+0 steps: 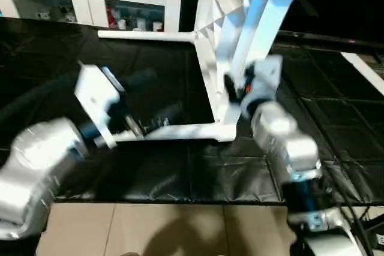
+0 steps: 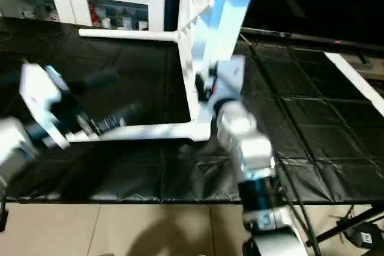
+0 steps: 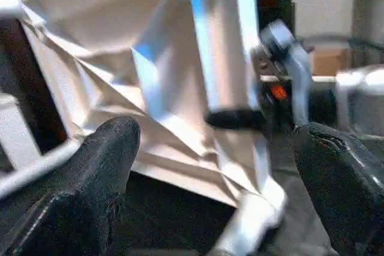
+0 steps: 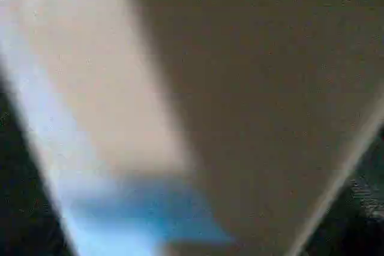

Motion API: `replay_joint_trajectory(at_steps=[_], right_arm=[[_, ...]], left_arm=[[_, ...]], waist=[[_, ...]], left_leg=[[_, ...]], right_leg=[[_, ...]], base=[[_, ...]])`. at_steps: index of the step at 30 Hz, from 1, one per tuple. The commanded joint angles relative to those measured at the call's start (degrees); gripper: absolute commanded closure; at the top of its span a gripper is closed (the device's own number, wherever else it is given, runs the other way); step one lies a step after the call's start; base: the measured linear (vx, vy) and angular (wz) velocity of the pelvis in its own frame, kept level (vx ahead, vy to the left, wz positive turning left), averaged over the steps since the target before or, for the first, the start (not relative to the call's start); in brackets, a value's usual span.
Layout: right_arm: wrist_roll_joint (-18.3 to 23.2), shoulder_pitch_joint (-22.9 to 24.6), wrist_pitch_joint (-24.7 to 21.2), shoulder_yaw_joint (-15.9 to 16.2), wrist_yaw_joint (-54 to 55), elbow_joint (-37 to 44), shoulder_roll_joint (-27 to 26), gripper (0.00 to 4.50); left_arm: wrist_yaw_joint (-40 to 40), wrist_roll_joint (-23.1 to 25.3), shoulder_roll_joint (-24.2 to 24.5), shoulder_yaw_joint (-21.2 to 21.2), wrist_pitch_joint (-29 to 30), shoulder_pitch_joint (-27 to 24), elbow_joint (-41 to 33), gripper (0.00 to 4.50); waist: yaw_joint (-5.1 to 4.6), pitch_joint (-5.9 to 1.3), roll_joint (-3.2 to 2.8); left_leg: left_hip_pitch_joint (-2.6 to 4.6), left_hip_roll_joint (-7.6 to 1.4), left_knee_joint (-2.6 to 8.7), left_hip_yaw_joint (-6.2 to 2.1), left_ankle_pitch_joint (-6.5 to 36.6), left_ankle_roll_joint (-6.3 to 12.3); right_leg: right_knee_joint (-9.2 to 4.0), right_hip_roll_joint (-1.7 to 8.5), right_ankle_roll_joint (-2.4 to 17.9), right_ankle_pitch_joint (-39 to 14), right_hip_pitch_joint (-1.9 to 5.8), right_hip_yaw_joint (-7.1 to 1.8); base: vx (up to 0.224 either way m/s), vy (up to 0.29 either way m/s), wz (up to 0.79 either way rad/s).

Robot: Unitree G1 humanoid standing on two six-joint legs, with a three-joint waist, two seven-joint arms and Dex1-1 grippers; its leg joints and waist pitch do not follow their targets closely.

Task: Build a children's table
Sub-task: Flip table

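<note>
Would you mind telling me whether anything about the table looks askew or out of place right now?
Yes: the children's table is not on its feet. Its top stands on edge on the black mat, ribbed underside exposed, with legs pointing sideways. One leg lies along the mat.

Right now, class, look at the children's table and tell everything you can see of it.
The children's table is all white, plastic by its look, and stands tipped on its edge on the black mat. Its ribbed underside faces left, toward the left gripper. Long tubular legs stick out level from its corners, one low by the left gripper, one at the far end, and one crosses the top of the picture. The right gripper is at its near edge.
</note>
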State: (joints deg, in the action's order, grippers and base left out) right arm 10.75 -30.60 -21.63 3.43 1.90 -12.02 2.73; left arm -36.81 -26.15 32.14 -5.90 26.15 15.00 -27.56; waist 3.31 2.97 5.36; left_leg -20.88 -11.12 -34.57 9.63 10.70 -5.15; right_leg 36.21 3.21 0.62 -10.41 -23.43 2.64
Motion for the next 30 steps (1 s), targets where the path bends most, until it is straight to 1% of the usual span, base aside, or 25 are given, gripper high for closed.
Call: replay_joint_trajectory(at_steps=[1, 2, 3, 4, 5, 6, 8, 11, 12, 13, 14, 16, 17, 18, 19, 20, 21, 22, 24, 25, 26, 27, 28, 29, 30], right_arm=[[-0.93, 0.72, 2.66, 0.50, -1.10, -1.73, -0.52, 0.99], [-1.11, 0.73, 3.01, 0.70, -1.31, -2.11, -0.64, 0.99], [-1.24, 0.73, 3.36, 0.99, -1.81, -2.52, -0.79, 0.99], [-1.18, 0.75, 3.65, 1.12, -2.19, -3.39, -1.29, 0.99], [-1.18, 0.75, 3.65, 1.12, -2.20, -3.41, -1.31, 0.99], [-1.39, 0.60, 4.05, 0.93, -1.70, -4.62, -1.58, 0.99], [-1.65, 0.29, 4.51, 0.41, -0.76, -6.08, -1.89, 0.99], [-1.57, -0.59, 6.32, -0.82, -0.08, -8.60, -2.46, 0.99], [-1.74, -0.90, 7.33, -0.96, -0.21, -9.38, -2.51, 0.99], [-2.39, -1.78, 9.56, -1.02, -0.19, -11.00, -2.44, 0.99], [-2.61, -2.11, 10.31, -1.10, -0.21, -11.68, -2.46, 1.15], [-2.83, -2.74, 11.72, -1.34, -0.35, -13.02, -2.59, 1.15], [-2.84, -2.80, 11.94, -1.36, -0.43, -13.21, -2.62, 1.28], [-2.85, -2.89, 12.35, -1.37, -0.61, -13.51, -2.68, 1.28], [-2.97, -2.98, 12.89, -1.48, -0.79, -14.04, -2.83, 1.45], [-2.97, -2.98, 12.89, -1.48, -0.79, -14.04, -2.83, 1.53], [-3.01, -3.03, 13.30, -1.52, -0.95, -14.42, -2.90, 1.59], [-3.11, -3.12, 14.08, -1.46, -1.35, -15.10, -2.95, 1.66], [-3.14, -3.20, 14.49, -1.45, -1.49, -15.45, -2.99, 1.77], [-3.11, -3.20, 14.58, -1.46, -1.53, -15.52, -3.04, 1.96], [-3.11, -3.21, 14.61, -1.46, -1.55, -15.55, -3.06, 2.01], [-3.14, -3.28, 14.82, -1.55, -1.64, -15.73, -3.16, 2.06], [-3.18, -3.34, 14.99, -1.62, -1.71, -15.87, -3.22, 2.13], [-3.16, -3.46, 15.19, -1.76, -1.84, -15.95, -3.42, 2.34], [-3.17, -3.52, 15.25, -1.81, -1.88, -15.98, -3.50, 2.34]], left_arm=[[0.77, 0.77, 1.15, -1.36, -0.88, 1.55, -0.96, 0.00], [0.66, 1.06, 1.38, -1.47, -1.20, 1.58, -1.09, 0.00], [0.35, 1.66, 1.82, -1.47, -1.79, 1.50, -1.30, 0.00], [-0.35, 5.65, 3.91, -0.42, -4.74, 1.17, -1.93, 0.00], [-0.36, 5.78, 3.97, -0.39, -4.83, 1.16, -1.95, 0.00], [-0.47, 7.42, 4.58, -0.05, -6.21, 1.26, -2.30, 0.00], [-0.25, 7.89, 4.47, -0.19, -6.93, 1.60, -2.56, 0.00], [0.99, 10.56, 4.70, -0.68, -10.00, 2.57, -2.20, 0.00], [1.69, 11.06, 4.58, -1.05, -10.78, 2.95, -1.94, 0.00], [3.00, 12.49, 4.45, -2.21, -13.46, 3.69, -1.15, 0.00], [3.48, 13.17, 4.56, -2.53, -14.72, 3.87, -0.79, 0.00], [5.80, 19.34, 6.07, -3.21, -22.68, 4.33, 0.93, 0.00], [6.34, 20.91, 6.43, -3.33, -24.81, 4.35, 1.37, 0.00], [7.99, 25.21, 7.47, -3.57, -29.95, 4.25, 2.22, 0.00], [9.33, 28.76, 8.12, -3.68, -33.76, 3.97, 2.73, 0.00], [9.33, 28.76, 8.12, -3.68, -33.76, 3.97, 2.73, 0.00], [10.03, 30.37, 8.32, -3.73, -35.65, 3.79, 2.86, 0.00], [11.87, 33.56, 8.67, -3.84, -39.14, 3.58, 3.04, 0.00], [13.72, 36.70, 9.46, -3.85, -41.07, 3.52, 3.19, 0.00], [14.89, 38.35, 9.96, -3.91, -41.43, 3.57, 3.39, 0.00], [15.65, 39.39, 10.40, -4.02, -41.65, 3.73, 3.65, 0.00], [17.37, 41.76, 11.20, -4.47, -42.58, 4.21, 4.52, 0.00], [18.38, 43.19, 11.63, -4.77, -43.29, 4.52, 5.13, 0.00], [19.65, 45.18, 13.04, -5.31, -44.66, 5.90, 7.68, 0.00], [20.06, 46.05, 13.71, -5.37, -45.37, 6.53, 9.15, 0.00]], waist=[[0.13, -3.51, -1.99], [0.16, -3.52, -1.76], [0.10, -3.49, -1.91], [0.13, -3.39, -1.48], [0.19, -3.43, -1.70], [0.18, -3.40, -1.58], [0.31, -3.37, -1.42], [0.48, -3.42, -1.52], [0.48, -3.42, -1.51], [0.53, -3.41, -1.47], [0.44, -3.38, -1.44], [0.45, -3.30, -1.39], [0.46, -3.30, -1.39], [0.44, -3.27, -1.18], [0.48, -3.40, -1.28], [0.47, -3.41, -1.36], [0.47, -3.47, -1.31], [0.48, -3.49, -1.30], [0.45, -3.48, -1.39], [0.47, -3.45, -1.41], [0.49, -3.43, -1.19], [0.41, -3.40, -1.11], [0.42, -3.36, -1.18], [0.47, -3.35, -1.12], [0.51, -3.38, -1.20]], left_leg=[[0.55, -1.05, 4.15, -0.29, 11.19, -5.47], [0.50, -1.12, 4.17, -0.29, 11.59, -5.40], [0.50, -1.11, 4.24, -0.35, 12.10, -5.37], [0.42, -1.22, 4.32, -0.40, 12.41, -5.02], [0.51, -1.30, 4.29, -0.42, 12.10, -5.02], [0.51, -1.30, 4.28, -0.35, 11.98, -4.99], [0.54, -1.32, 4.33, -0.29, 11.56, -5.28], [0.66, -1.31, 4.27, -0.23, 11.93, -5.22], [0.57, -1.34, 4.29, -0.26, 12.03, -5.21], [0.55, -1.29, 4.29, -0.25, 12.40, -5.24], [0.53, -1.28, 4.30, -0.30, 12.95, -5.26], [0.45, -1.29, 4.31, -0.36, 13.61, -4.99], [0.40, -1.36, 4.34, -0.44, 13.81, -4.79], [0.32, -1.36, 4.40, -0.52, 13.90, -4.41], [0.41, -1.43, 4.35, -0.52, 13.52, -4.49], [0.39, -1.47, 4.31, -0.53, 12.92, -4.53], [0.37, -1.48, 4.31, -0.50, 12.56, -4.42], [0.44, -1.54, 4.27, -0.46, 12.33, -4.49], [0.42, -1.58, 4.28, -0.47, 12.66, -4.37], [0.47, -1.55, 4.28, -0.44, 13.01, -4.38], [0.49, -1.50, 4.26, -0.42, 13.38, -4.30], [0.37, -1.51, 4.28, -0.43, 13.62, -4.11], [0.46, -1.49, 4.28, -0.44, 13.95, -4.06], [0.43, -1.45, 4.26, -0.47, 14.15, -4.04], [0.45, -1.35, 4.22, -0.48, 14.26, -4.00]], right_leg=[[-3.39, 2.97, 5.28, -8.27, 2.87, -2.43], [-3.43, 3.08, 5.27, -8.97, 2.81, -2.41], [-3.44, 3.08, 5.25, -9.94, 2.78, -2.41], [-3.70, 3.13, 4.84, -11.16, 2.79, -2.42], [-3.51, 3.25, 4.63, -11.41, 2.69, -2.48], [-3.57, 3.22, 4.62, -11.24, 2.63, -2.51], [-3.44, 3.25, 5.12, -10.75, 2.58, -2.49], [-3.44, 3.31, 5.32, -10.76, 2.46, -2.53], [-3.42, 3.37, 5.35, -10.67, 2.47, -2.53], [-3.47, 3.40, 5.34, -11.14, 2.47, -2.50], [-3.54, 3.39, 5.17, -12.09, 2.48, -2.48], [-3.82, 3.46, 4.55, -13.84, 2.49, -2.51], [-3.92, 3.52, 3.92, -14.56, 2.48, -2.53], [-4.17, 3.46, 3.51, -15.17, 2.47, -2.49], [-3.90, 3.59, 3.36, -14.88, 2.45, -2.52], [-3.72, 3.56, 3.66, -13.65, 2.39, -2.50], [-3.68, 3.56, 3.97, -12.91, 2.39, -2.48], [-3.45, 3.55, 4.66, -11.76, 2.30, -2.46], [-3.43, 3.53, 5.12, -11.20, 2.29, -2.44], [-3.36, 3.58, 5.39, -11.40, 2.21, -2.45], [-3.36, 3.58, 5.49, -12.04, 2.20, -2.46], [-3.47, 3.48, 5.31, -12.48, 2.21, -2.47], [-3.53, 3.57, 5.13, -13.49, 2.09, -2.50], [-3.61, 3.59, 5.06, -14.17, 2.01, -2.50], [-3.63, 3.56, 4.99, -14.48, 1.94, -2.51]], base=[[0.000, 0.000, 0.00], [0.000, 0.000, 0.00], [0.000, 0.000, 0.00], [0.000, 0.000, 0.00], [0.000, 0.000, 0.00], [0.000, 0.000, 0.00], [0.000, 0.000, 0.00], [0.000, 0.000, 0.00], [0.000, 0.000, 0.00], [0.000, 0.000, 0.00], [0.000, 0.000, 0.00], [0.000, 0.000, 0.00], [0.000, 0.000, 0.00], [0.000, 0.000, 0.00], [0.000, 0.000, 0.00], [0.000, 0.000, 0.00], [0.000, 0.000, 0.00], [0.000, 0.000, 0.00], [0.000, 0.000, 0.00], [0.000, 0.000, 0.00], [0.000, 0.000, 0.00], [0.000, 0.000, 0.00], [0.000, 0.000, 0.00], [0.000, 0.000, 0.00], [0.000, 0.000, 0.00]])
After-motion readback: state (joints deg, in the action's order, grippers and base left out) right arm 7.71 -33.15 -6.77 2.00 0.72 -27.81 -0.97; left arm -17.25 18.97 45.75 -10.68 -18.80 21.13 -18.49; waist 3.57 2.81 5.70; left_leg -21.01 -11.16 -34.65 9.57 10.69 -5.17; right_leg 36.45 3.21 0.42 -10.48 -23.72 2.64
